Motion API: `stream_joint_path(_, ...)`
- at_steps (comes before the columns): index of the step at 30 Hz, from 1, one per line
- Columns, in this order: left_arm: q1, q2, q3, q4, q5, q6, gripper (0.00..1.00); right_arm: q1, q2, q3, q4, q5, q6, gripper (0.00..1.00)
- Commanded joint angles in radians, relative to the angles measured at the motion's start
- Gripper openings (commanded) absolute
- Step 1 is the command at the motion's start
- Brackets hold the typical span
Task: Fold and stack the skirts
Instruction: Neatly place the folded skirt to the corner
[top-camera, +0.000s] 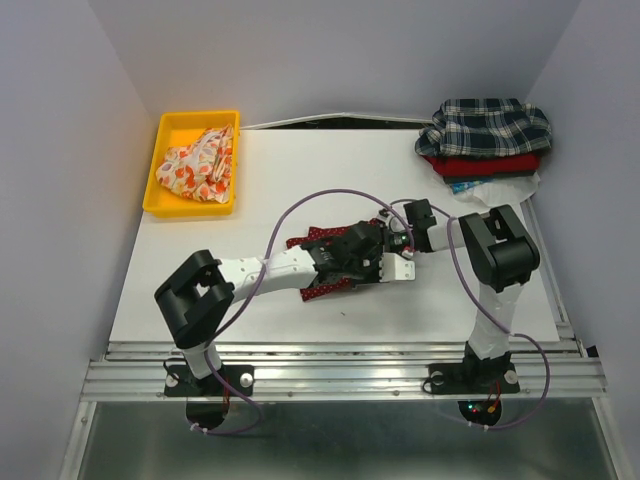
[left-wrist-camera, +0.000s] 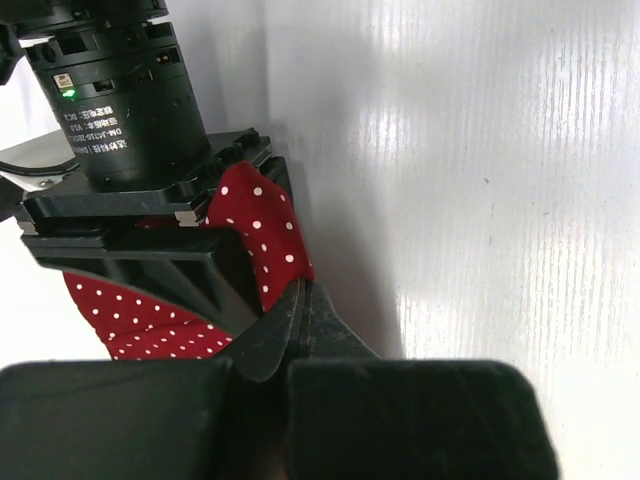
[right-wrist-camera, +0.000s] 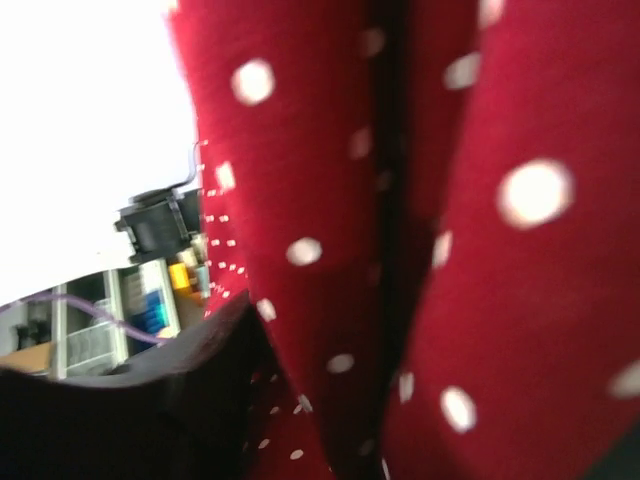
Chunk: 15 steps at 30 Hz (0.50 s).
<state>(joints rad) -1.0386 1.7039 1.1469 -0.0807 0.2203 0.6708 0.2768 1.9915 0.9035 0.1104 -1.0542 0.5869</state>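
One dark red cloth skirt with tiny white dots lies mid-table. The left claw is pinched closed on its raised edge. The right claw is against the cloth, and I cannot tell whether it grips. Far right, a navy plaid skirt tops a plain red skirt. Far left, a cream orange-blotched skirt lies in a yellow plastic tray.

The top external view looks down from above and behind the arm bases and takes in the whole table. Both wrist views sit very close to the dark red dotted skirt, which lies mid-frame in the top view.
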Motion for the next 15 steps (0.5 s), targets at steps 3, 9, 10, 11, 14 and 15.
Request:
stream_joint_path(3, 0.003, -0.079, -0.016, 0.022, -0.035, -0.037, 0.00, 0.009, -0.057, 0.115, -0.228, 0.224, -0.202, 0.30)
stream_joint_path(9, 0.003, -0.104, -0.024, 0.038, -0.062, -0.105, 0.31, 0.009, -0.099, 0.221, -0.385, 0.278, -0.323, 0.01)
stream_joint_path(10, 0.005, -0.142, -0.024, 0.035, -0.065, -0.112, 0.36, 0.009, -0.099, 0.247, -0.423, 0.295, -0.358, 0.01)
stream_joint_path(11, 0.006, -0.167, -0.030, 0.032, -0.068, -0.119, 0.40, 0.009, -0.106, 0.297, -0.492, 0.316, -0.425, 0.01)
stream_joint_path(14, 0.041, -0.259, -0.029, -0.026, -0.044, -0.134, 0.45, 0.009, -0.125, 0.362, -0.580, 0.425, -0.556, 0.01)
stream_joint_path(15, 0.057, -0.274, -0.020, -0.049, -0.035, -0.138, 0.45, 0.009, -0.131, 0.406, -0.622, 0.488, -0.576, 0.01)
